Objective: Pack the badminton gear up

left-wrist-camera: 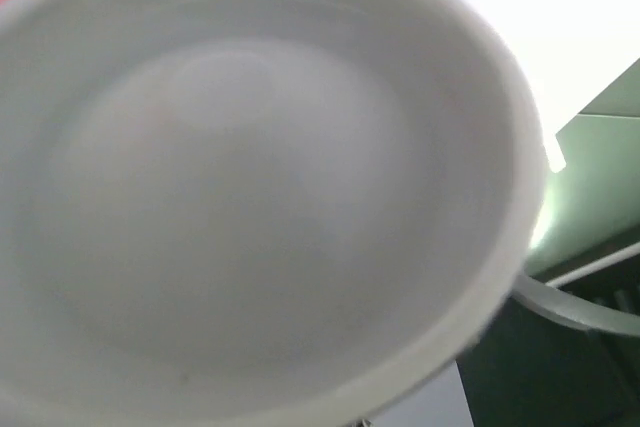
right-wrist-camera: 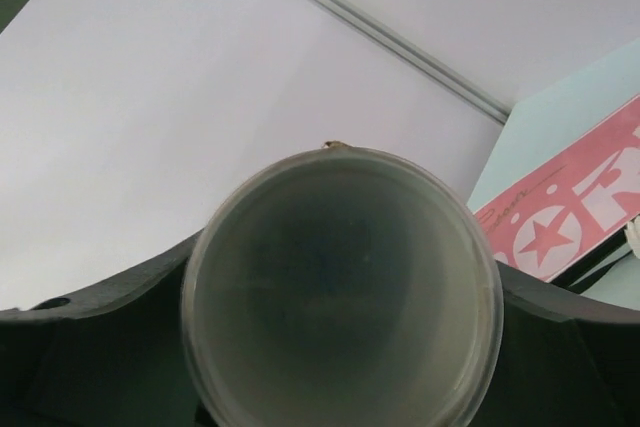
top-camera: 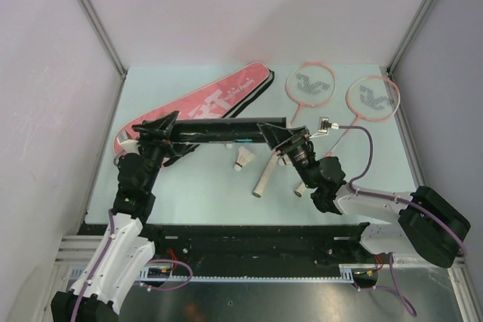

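The long black tube (top-camera: 219, 133) stretches level between both arms, in front of the pink bag (top-camera: 219, 96) lettered in white. My left gripper (top-camera: 156, 130) sits at its left end. In the left wrist view a white cap (left-wrist-camera: 250, 197) fills the picture and hides the fingers. My right gripper (top-camera: 281, 138) is at the tube's right end, and its dark fingers (right-wrist-camera: 110, 347) are on both sides of the tube's round translucent end (right-wrist-camera: 340, 287). Two pink-rimmed rackets (top-camera: 310, 85) (top-camera: 372, 99) lie at the back right. One white shuttlecock (top-camera: 243, 159) lies just in front of the tube.
The rackets' pale handles (top-camera: 266, 179) (top-camera: 302, 186) run forward under and beside the right arm. The bag's pink side (right-wrist-camera: 580, 197) shows to the right in the right wrist view. Pale walls with metal posts (top-camera: 98, 28) close in the table.
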### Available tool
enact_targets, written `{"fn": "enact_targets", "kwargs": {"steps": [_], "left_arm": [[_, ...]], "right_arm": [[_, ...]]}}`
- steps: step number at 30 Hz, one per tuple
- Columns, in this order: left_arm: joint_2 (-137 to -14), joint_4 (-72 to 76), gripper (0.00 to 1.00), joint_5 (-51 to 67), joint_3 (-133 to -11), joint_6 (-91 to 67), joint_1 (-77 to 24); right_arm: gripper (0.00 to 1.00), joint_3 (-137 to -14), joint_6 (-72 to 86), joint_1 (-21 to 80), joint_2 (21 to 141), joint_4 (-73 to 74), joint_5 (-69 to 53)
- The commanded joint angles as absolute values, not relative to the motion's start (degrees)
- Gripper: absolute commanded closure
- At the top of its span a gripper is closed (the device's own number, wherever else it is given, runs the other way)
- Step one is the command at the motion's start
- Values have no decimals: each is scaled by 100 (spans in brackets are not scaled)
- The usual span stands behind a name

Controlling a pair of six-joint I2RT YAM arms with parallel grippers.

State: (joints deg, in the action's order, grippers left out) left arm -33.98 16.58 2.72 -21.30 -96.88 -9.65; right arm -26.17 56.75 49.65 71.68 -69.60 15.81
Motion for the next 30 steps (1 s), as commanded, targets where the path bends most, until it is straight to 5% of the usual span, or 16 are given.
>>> {"fn": "enact_targets", "kwargs": {"steps": [1, 7, 11, 13, 15, 18, 24, 27, 30], "left_arm": [[-3322, 2030, 0, 718, -2223, -9040, -949], [-3515, 1855, 0, 2282, -1804, -8139, -940], [-3577, 1793, 0, 3968, -1205, -7709, -949], [-3193, 1784, 0, 4288, -759, -7515, -941], [-2875, 1775, 12, 4638, -502, -7393, -932], [-2243, 1758, 11, 4877, -448, -7130, -923], [-1888, 961, 3, 5194, -2366, -5281, -923], [-2757, 44, 10, 4870, -3432, -4109, -1115], [-3969, -464, 5, 4064, -4319, -2974, -1975]], "right_arm": [[24, -2848, 5387, 4791, 6891, -6928, 1899], [42, -2848, 5721, 3878, 6794, -6556, 1126], [46, -2979, 5730, 3271, 6829, -6338, 582], [48, -3111, 5730, 2842, 6855, -6058, 89], [50, -3207, 5678, 2559, 6899, -5881, -417], [51, -3594, 5538, 2215, 7031, -5520, -1367], [50, -4210, 4624, 2188, 7085, -4563, -3073], [50, -4315, 4167, 2328, 6971, -3843, -3217], [51, -4307, 3894, 2591, 6847, -3314, -2735]]}}
